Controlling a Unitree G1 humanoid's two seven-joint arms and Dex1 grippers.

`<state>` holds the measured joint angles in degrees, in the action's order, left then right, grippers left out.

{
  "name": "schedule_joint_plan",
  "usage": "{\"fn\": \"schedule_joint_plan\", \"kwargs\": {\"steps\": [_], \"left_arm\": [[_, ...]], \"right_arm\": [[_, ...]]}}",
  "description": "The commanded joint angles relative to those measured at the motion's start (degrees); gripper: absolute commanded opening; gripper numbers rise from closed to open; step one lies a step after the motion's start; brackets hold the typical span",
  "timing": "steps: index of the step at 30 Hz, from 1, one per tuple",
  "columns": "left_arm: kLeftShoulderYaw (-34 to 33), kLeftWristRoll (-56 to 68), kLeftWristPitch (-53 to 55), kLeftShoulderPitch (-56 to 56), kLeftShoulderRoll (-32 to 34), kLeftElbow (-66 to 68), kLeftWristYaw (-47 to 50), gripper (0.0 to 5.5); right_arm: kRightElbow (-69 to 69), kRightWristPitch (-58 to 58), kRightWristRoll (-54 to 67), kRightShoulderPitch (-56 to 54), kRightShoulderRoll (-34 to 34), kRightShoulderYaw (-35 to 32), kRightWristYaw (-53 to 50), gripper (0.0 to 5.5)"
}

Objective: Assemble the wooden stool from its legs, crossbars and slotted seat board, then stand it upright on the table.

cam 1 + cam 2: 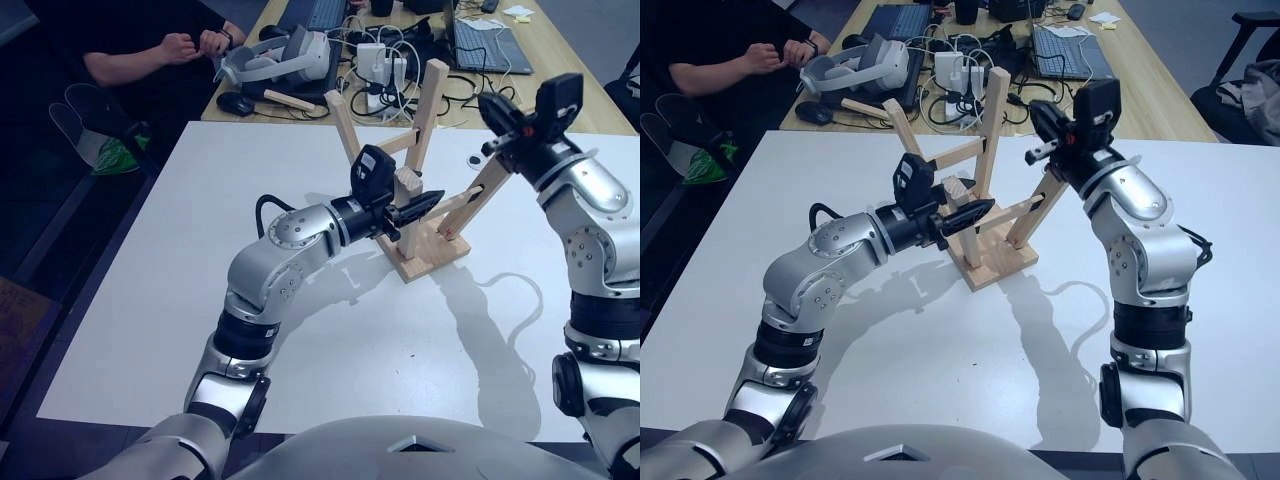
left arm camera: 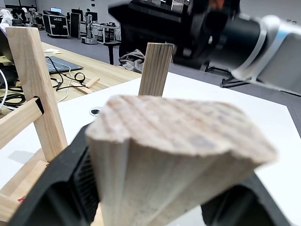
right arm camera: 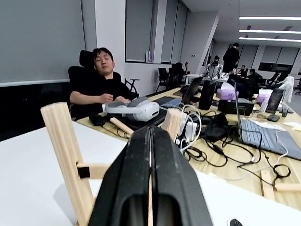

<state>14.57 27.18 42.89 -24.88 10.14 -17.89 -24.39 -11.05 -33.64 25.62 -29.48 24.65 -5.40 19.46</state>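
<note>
**While the stool [image 1: 412,262] sits upside down, only the left claw is on a leg**

With its slotted seat board [image 1: 440,255] lying flat on the white desk [image 1: 200,300], the half-built stool points its legs at the ceiling. Two legs rise from the board's far side. A shorter one [image 1: 344,125] leans away to the left and a taller one [image 1: 431,100] stands close to upright. A crossbar [image 1: 398,143] joins them partway up. From the board's right corner a third leg [image 1: 478,195] slants up and out to the right. A second crossbar [image 1: 455,205] runs from it back toward the middle of the board.

Just above the board's near-left part, the left claw [image 1: 420,200] comes in level from the left. It is clamped tight on a fourth leg [image 2: 174,155], whose cut end shows between the black fingers [image 2: 70,188].

Up and to the right of the board, the right claw [image 1: 497,135] sits near the top end of the slanting leg. Its fingers [image 3: 131,179] are pressed together with only a thin seam between them.

Beyond the board, a small dark round thing [image 1: 474,160] lies on the white desk. Farther back stands a pale wooden desk [image 1: 560,90] carrying a headset [image 1: 290,55], a laptop [image 1: 480,45] and a loose wooden stick [image 1: 290,100].
</note>
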Motion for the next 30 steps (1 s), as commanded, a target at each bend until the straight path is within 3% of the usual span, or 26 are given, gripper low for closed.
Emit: {"fn": "schedule_joint_plan", "kwargs": {"steps": [1, 4, 7, 10, 16, 21, 30], "left_arm": [[0.7, -1.6, 2.1, 0.7, 0.3, 1.8, 0.8, 2.45], [0.6, -1.9, 2.3, 0.7, -0.2, 2.1, 1.4, 2.45], [0.9, -2.4, 2.6, 0.5, -0.5, 2.7, 1.7, 2.45], [0.7, -2.7, 2.9, 0.1, -0.8, 3.0, 1.7, 2.45], [0.8, -2.6, 1.5, 0.8, -1.4, 3.2, 1.0, 2.45], [0.3, -3.1, -0.4, 0.6, -2.4, 3.6, 1.4, 2.45], [-1.3, -2.5, -6.7, 0.4, -4.5, 2.0, -0.8, 3.84]], "right_arm": [[0.8, -11.4, 1.3, 4.0, 4.2, 3.5, 4.1, 0.02], [1.9, -16.0, -1.4, 12.4, 9.9, 11.0, 9.9, 0.02], [6.2, -14.4, -5.5, 14.3, 11.1, 14.4, 10.4, 0.02], [7.5, -7.9, -8.3, 12.6, 9.2, 13.7, 8.9, 0.02], [7.3, 14.8, -12.2, 7.0, -1.4, 6.5, -0.9, 0.02], [5.3, 16.1, -13.0, 2.6, -3.4, 5.8, -1.7, 0.02], [6.1, 16.1, -13.5, 0.1, -3.9, 4.9, -0.8, 0.00]]}}
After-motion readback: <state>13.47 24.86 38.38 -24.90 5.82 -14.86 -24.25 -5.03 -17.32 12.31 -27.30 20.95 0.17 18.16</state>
